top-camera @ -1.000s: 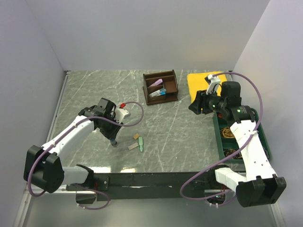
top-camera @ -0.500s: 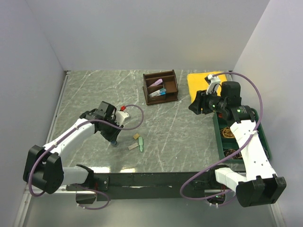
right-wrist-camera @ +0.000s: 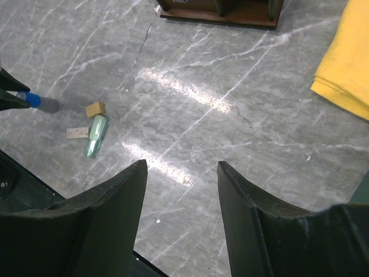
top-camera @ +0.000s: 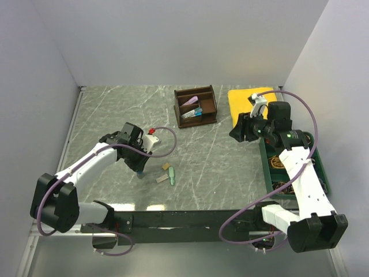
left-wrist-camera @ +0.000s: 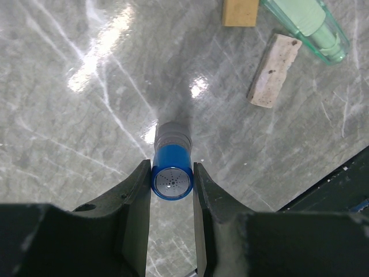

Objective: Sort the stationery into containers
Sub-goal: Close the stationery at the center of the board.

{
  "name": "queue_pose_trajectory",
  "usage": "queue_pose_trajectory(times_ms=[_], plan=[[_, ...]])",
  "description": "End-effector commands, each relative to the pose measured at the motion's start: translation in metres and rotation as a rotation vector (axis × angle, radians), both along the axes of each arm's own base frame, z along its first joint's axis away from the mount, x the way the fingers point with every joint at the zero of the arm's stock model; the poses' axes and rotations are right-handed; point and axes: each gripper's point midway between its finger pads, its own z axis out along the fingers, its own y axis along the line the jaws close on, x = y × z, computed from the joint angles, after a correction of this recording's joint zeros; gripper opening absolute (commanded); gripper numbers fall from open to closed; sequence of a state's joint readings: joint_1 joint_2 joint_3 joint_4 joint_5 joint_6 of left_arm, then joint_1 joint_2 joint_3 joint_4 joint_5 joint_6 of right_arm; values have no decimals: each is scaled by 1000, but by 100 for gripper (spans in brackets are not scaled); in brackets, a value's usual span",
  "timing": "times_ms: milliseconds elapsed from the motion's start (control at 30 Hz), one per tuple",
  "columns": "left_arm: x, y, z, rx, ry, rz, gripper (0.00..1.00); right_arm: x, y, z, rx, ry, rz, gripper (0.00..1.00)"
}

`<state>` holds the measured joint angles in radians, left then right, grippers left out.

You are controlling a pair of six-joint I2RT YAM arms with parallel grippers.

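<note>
My left gripper is shut on a small blue-capped bottle that stands upright, with its grey body pointing down at the table. In the top view this gripper is left of a tan eraser, a pale eraser and a green translucent cap-shaped piece. In the left wrist view the tan eraser, the pale eraser and the green piece lie beyond the bottle. My right gripper is open and empty above bare table. The brown wooden organiser holds pens. The green tray lies at the right.
A folded yellow cloth lies at the back right, between the organiser and the tray. The cloth and the organiser's base also show in the right wrist view. Grey walls close the table on three sides.
My left wrist has shifted slightly to the right around the bottle. The right arm has barely moved. The erasers lie where they were.
</note>
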<state>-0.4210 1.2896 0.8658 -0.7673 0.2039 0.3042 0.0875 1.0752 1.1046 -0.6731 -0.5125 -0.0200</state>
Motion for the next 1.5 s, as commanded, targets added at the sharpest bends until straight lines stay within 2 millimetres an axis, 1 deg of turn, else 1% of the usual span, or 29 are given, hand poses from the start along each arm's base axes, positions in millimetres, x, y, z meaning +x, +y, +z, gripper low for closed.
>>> queue_pose_trajectory(times_ms=[0,133,200,233,333,400,433,467,500,533,600,633,767,933,1067,1267,1467], plan=[[0,-14,1,-45,3,-62,1,0,1,8,-2,-50,7,60],[-3,-15,-3,-43,12,-70,1,0,0,8,-10,-53,7,60],[-5,-18,-2,-69,5,-87,1,0,0,7,-11,-55,7,60],[-7,-18,-7,-75,0,-95,1,-1,0,6,-11,-52,8,60],[-9,-18,-12,-78,-28,-127,1,-3,-1,4,-13,-47,8,60],[-9,-19,-9,-90,-70,-158,1,-4,-2,1,-19,-38,4,60],[-13,-17,-13,-92,-70,-174,1,-5,-2,-1,-22,-33,5,60],[-15,-17,-13,-99,-84,-190,1,-5,-2,-1,-24,-33,7,60],[-17,-18,-15,-105,-86,-215,1,-4,-2,0,-25,-32,8,60],[-23,-16,-21,-105,-72,-223,1,-4,-2,1,-25,-32,8,60],[-26,-16,-25,-112,-88,-255,1,-2,-2,3,-27,-35,5,60],[-33,-13,-33,-107,-75,-261,1,-1,-2,3,-27,-37,4,60],[-38,-11,-45,-101,-74,-274,1,0,-2,3,-25,-31,0,60],[-38,-11,-53,-100,-55,-275,1,1,-4,5,-28,-33,-9,60],[-42,-8,-65,-74,11,-276,1,0,-5,3,-37,-26,-14,60],[-49,-1,-78,-34,60,-280,1,0,-7,6,-48,-37,-21,59],[-48,0,-75,-35,36,-279,1,-4,-11,3,-71,-31,-26,59]])
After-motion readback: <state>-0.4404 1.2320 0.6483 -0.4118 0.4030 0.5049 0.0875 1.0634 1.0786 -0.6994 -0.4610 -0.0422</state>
